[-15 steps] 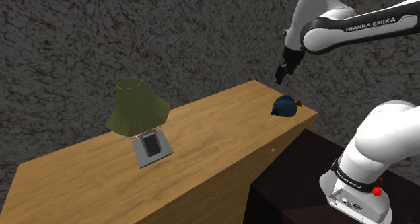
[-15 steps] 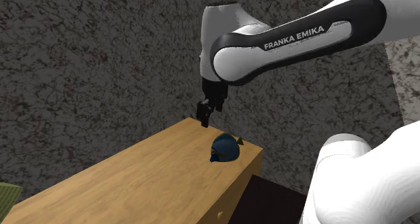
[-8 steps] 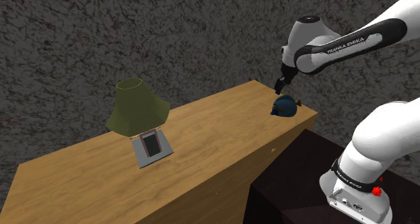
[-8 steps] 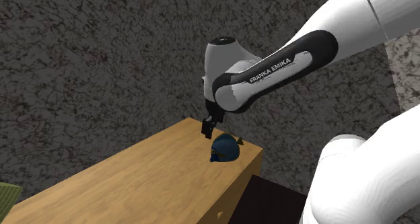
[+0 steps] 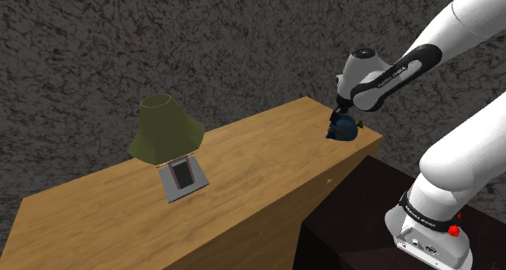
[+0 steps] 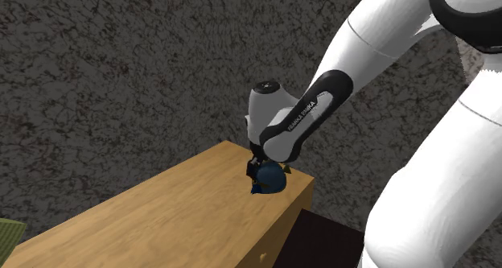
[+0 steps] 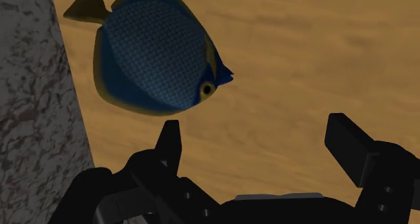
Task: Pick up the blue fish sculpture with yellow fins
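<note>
The blue fish sculpture [image 5: 344, 129] sat on the wooden table [image 5: 243, 179], at the far right corner in the shoulder view, close to the rough grey wall [image 5: 162, 41]. In the wrist view the fish [image 7: 151, 58] turned its scaled blue flank to the camera, rimmed in dull yellow, with a yellow tail fin and a yellow-ringed eye. The table edge and the wall [image 7: 27, 88] ran just behind its tail.

The gripper [image 7: 257, 132] stood with its two black fingers spread wide and had hold of nothing. The fish lay just beyond the tip of one finger [image 7: 170, 138], not between the pair, and bare wood [image 7: 303, 54] showed in the gap. In the second exterior view the gripper [image 6: 254, 163] was right at the upper edge of the fish [image 6: 268, 178]; whether they touched could not be told.

A second before, the gripper [image 5: 338, 114] had hung well above the fish, and half a second before it was lower. Now it had come down to the sculpture itself. The fish had not shifted.

There was one fish. Well apart from it, toward the left in the shoulder view, stood one olive-green bell-shaped shade [image 5: 165, 129], and just in front of it, nearer the camera, one small grey picture frame [image 5: 182, 177]. Both were where they had been. The robot's dark stand [image 5: 365, 212] stood against the table's near right side.
</note>
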You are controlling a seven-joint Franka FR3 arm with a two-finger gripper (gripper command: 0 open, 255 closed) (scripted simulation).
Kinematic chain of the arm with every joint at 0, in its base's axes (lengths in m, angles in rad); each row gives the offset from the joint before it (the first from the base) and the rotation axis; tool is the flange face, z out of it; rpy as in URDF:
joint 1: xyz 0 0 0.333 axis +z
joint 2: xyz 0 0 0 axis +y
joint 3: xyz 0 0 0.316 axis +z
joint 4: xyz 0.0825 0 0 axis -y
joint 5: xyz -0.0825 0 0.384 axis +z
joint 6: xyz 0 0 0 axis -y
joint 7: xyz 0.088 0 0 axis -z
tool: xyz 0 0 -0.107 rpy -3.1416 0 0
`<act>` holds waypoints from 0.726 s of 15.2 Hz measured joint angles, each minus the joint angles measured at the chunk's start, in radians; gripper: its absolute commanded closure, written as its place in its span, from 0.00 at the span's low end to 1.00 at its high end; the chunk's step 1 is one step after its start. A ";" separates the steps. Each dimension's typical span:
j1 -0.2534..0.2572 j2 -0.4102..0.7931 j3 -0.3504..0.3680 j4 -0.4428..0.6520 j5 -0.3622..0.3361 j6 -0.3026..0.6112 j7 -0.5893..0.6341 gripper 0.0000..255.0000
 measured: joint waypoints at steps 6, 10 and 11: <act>-0.093 0.262 -0.030 0.092 -0.211 0.202 0.097 0.00; -0.094 0.360 -0.064 0.124 -0.359 0.274 0.221 0.00; -0.088 0.376 -0.074 0.130 -0.391 0.285 0.252 0.00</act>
